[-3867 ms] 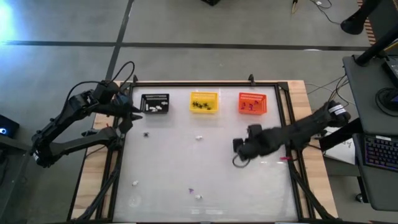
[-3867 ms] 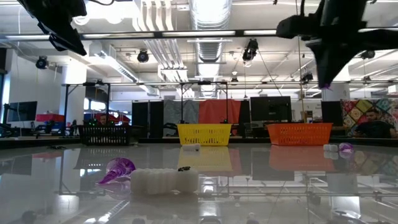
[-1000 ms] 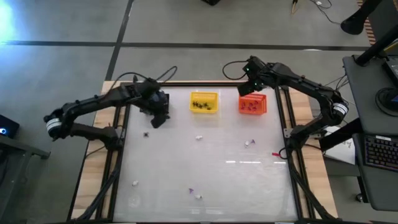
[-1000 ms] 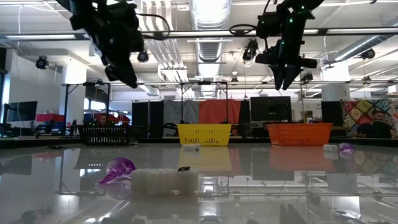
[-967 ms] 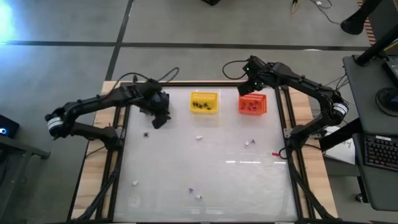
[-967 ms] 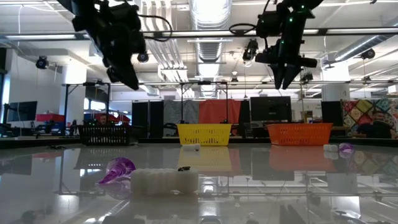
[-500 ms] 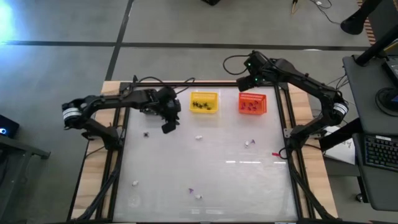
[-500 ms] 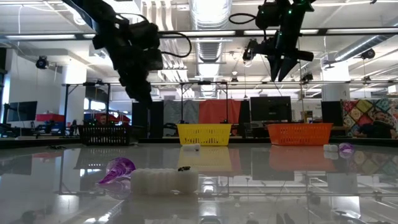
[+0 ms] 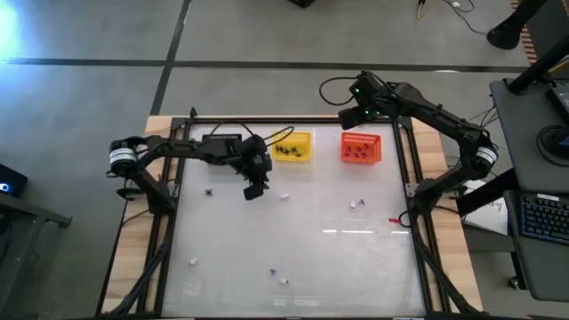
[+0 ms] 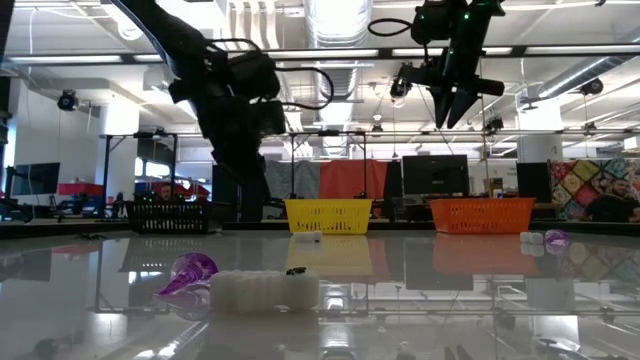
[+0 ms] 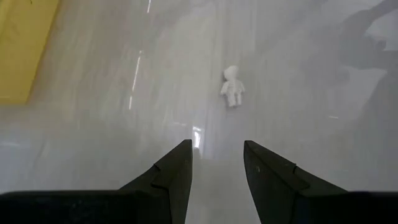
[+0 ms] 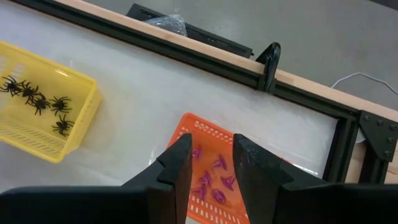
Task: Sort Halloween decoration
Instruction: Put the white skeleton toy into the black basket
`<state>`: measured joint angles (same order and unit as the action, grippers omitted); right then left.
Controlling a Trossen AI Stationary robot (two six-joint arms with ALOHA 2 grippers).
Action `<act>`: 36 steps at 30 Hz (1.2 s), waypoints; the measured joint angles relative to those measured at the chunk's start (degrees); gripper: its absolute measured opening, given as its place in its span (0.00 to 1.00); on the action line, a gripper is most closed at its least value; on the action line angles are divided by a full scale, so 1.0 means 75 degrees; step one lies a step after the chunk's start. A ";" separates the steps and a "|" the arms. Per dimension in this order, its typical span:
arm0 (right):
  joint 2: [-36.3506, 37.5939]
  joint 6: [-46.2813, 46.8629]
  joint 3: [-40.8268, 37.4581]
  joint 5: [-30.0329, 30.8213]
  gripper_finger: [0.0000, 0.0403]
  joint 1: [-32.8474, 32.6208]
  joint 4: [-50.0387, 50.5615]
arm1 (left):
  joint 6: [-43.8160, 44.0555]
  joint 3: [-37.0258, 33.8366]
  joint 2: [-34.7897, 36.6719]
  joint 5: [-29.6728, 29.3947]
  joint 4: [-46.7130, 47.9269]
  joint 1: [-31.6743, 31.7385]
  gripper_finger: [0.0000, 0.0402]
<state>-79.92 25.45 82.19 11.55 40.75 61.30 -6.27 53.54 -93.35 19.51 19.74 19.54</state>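
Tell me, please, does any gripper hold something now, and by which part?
Nothing is held. The left gripper is open and empty above the table, facing a white figure. The right gripper is open and empty over the orange basket.

grey floor (image 9: 267, 36), ceiling ducts (image 10: 335, 25), monitors (image 10: 435, 175)

The setting is a robotics lab or workshop. The low view shows an open industrial ceiling with exposed ducts (image 10: 335, 30), strip lights and cable runs, plus monitors (image 10: 435, 172) and equipment racks behind the table. The high view shows a grey concrete floor (image 9: 267, 36) and a desk with a keyboard (image 9: 542, 218).
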 joint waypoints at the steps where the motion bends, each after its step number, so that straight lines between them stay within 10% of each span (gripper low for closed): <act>1: -0.0001 0.0000 0.0000 0.0000 0.27 0.0000 0.0002 | 0.0083 0.0000 -0.0083 -0.0009 -0.0094 -0.0033 0.32; 36: -0.0003 -0.0095 0.0000 -0.0002 0.25 -0.0015 0.0241 | 0.0327 0.1198 -0.2324 0.0361 -0.0535 -0.0687 0.32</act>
<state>-79.94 24.73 82.19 11.54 40.64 63.10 -3.82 62.52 -110.78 22.21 15.73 14.39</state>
